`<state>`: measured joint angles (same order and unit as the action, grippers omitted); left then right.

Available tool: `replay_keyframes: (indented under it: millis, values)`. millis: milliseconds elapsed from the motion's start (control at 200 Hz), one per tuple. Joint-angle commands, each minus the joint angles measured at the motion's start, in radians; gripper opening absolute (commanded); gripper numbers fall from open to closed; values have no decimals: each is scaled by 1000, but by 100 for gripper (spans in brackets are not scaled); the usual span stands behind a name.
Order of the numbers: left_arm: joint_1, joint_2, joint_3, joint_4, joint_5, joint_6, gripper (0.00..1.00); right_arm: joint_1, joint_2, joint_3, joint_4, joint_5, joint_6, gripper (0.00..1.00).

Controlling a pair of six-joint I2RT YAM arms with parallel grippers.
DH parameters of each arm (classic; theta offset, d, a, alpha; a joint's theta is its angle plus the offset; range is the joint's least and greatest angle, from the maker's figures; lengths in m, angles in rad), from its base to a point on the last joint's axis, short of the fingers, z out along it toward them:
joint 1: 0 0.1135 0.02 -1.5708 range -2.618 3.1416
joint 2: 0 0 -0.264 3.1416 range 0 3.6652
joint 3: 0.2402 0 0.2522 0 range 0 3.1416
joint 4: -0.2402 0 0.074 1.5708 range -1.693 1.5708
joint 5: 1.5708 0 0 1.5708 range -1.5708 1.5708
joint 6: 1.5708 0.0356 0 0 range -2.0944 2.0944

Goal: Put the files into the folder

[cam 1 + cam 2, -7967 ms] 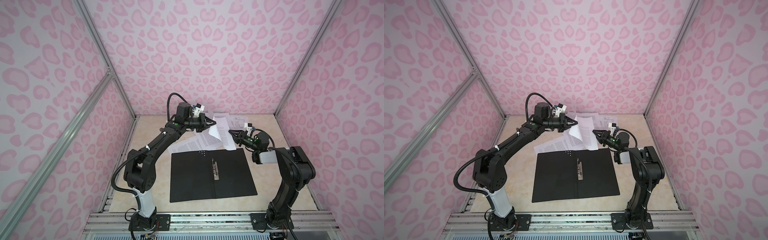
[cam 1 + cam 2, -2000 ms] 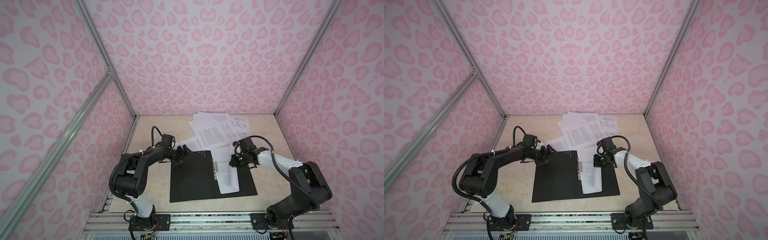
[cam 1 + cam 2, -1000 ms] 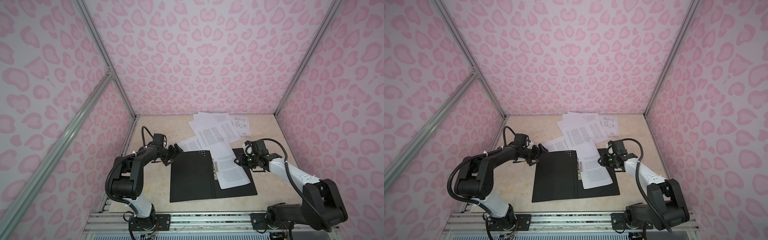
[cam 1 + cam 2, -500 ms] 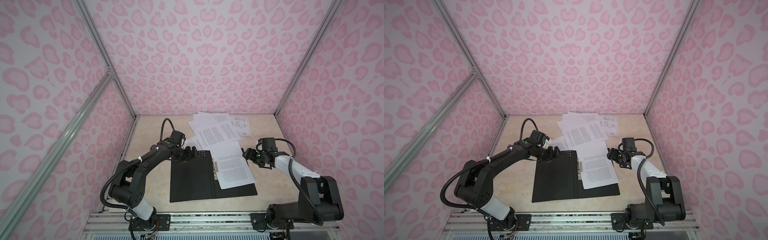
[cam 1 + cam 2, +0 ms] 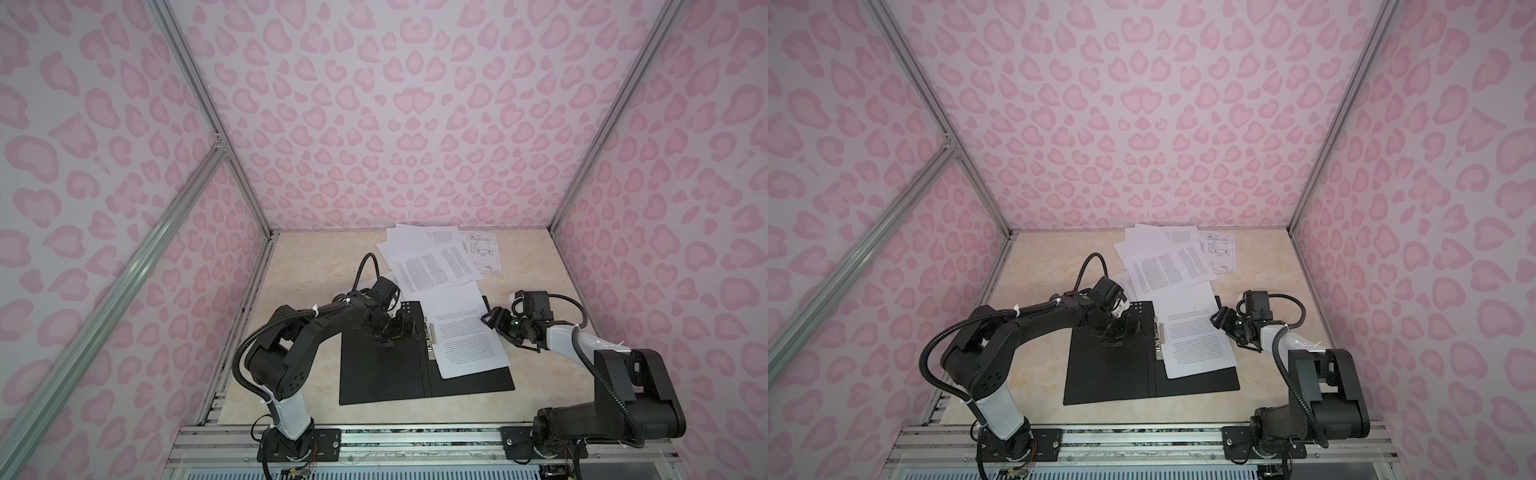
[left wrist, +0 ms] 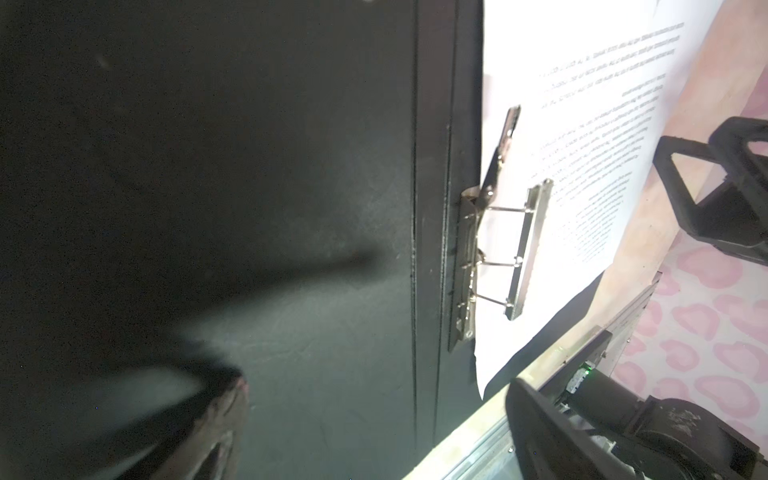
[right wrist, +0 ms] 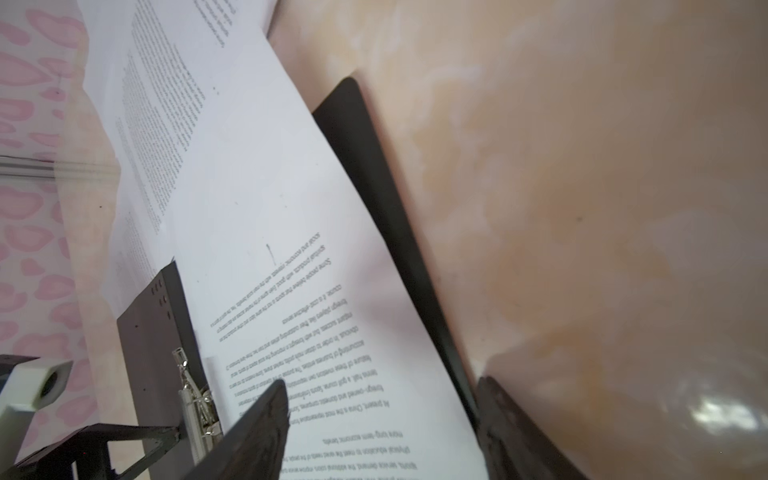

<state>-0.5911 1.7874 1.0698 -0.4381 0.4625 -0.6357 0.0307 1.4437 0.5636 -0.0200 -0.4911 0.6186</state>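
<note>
Count on the bench (image 5: 311,270): two arms, one folder (image 5: 382,374), several loose sheets.

The folder lies open and flat, matte black inside facing up. It is rectangular with rounded corners and a crease down the middle. One metal spine clip (image 5: 431,340) sits by that crease. It is shiny, and in the left wrist view its bar is raised on three thin wires over a paper edge.

Files: one sheet (image 5: 461,332) lies on the folder's right half. It is thin white paper, dense black text on its nearer part, turned slightly askew. Its left edge is at the clip and its far end runs past the folder's far edge.

The rest make a pile (image 5: 436,257) at the far side of the bench, fanned and overlapping, and that sheet's far end lies over the pile. There are at least four in it, one bearing a line drawing (image 5: 482,253). Another corner shows by the left arm's wrist. Exact count: cannot tell.

The left gripper (image 5: 401,330) is low over the folder's left half, just beside the clip. Its jaws are wide apart with nothing in them.

The right gripper (image 5: 490,322) is at the sheet's right edge, jaws apart and nothing clamped. In the right wrist view one of its fingers (image 7: 257,428) is over the paper. The other is past the folder's edge, over bare bench.

Bench surface: smooth, beige, marbled. Walls (image 5: 374,124): pink blotch print.
</note>
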Motion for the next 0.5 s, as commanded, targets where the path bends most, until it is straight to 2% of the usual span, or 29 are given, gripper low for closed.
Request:
replay_keyframes:
  millis: [0, 190, 290, 355, 410, 495]
  values:
    - [35, 26, 9, 1, -65, -11, 98, 30, 48, -20, 60, -53, 104, 71]
    - [139, 49, 13, 4, -73, 8, 98, 129, 98, -14, 195, -37, 222, 69]
    - [192, 59, 13, -8, -84, 27, 98, 151, 110, -6, 255, -44, 259, 64]
    - [226, 58, 2, -5, -75, 33, 98, 150, 127, 56, 162, -32, 216, 64]
    - [239, 47, -7, -1, -63, 40, 98, 150, 146, 136, 51, -1, 122, 64]
    - [241, 35, -11, -9, -51, 57, 98, 142, 186, 230, -12, 13, 18, 65]
